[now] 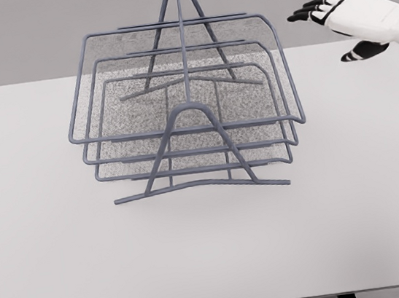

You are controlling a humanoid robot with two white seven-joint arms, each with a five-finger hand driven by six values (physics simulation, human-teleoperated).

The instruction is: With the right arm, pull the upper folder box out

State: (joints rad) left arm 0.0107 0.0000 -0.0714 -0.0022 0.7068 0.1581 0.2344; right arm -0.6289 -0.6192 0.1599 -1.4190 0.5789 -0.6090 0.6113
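Left of and below the right hand [344,16]: three-tier wire tray rack [187,114] on white counter [354,202] | upper tray [176,86] seated in line with the lower tiers, apparently not drawn out | hand raised, fingers spread, holding nothing, well apart from rack | remaining: reach, grip, pull.

Rack [187,110]: grey wire, three stacked mesh trays, mid-desk | top tray [186,130] widest, seated in frame | desk [214,257]: white | right robot hand [347,15]: upper right, fingers spread, holding nothing, apart from rack
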